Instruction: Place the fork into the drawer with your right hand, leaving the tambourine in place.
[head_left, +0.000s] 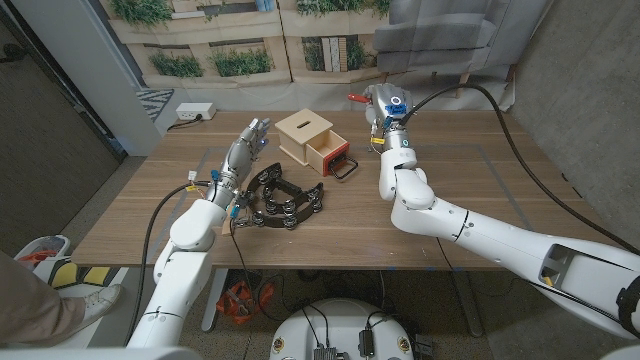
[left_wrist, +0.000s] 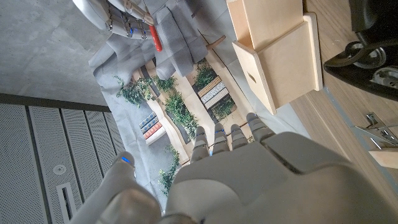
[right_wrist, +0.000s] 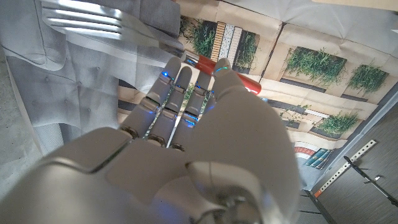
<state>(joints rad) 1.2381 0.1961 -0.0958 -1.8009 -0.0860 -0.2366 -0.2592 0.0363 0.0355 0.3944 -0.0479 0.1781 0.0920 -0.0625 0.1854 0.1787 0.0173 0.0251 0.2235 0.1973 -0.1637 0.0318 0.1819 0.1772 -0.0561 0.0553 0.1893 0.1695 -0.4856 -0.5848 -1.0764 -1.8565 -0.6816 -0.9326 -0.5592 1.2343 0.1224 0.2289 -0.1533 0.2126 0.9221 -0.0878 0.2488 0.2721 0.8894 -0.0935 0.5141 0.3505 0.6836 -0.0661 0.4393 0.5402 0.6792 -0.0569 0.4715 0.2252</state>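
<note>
table (head_left: 480, 180) of wood before a garden backdrop (head_left: 220, 40); right hand (head_left: 385, 103) grips fork (right_wrist: 93, 28), left hand (head_left: 250, 135) empty, fingers apart.

The wooden table (head_left: 450, 160) carried a small wooden box (head_left: 310, 137) near the middle of its far edge, its drawer (head_left: 326, 152) pulled open toward the near edge. Just beside the drawer, toward the near left corner, a black tambourine (head_left: 282, 200) lay flat on the tabletop.
</note>
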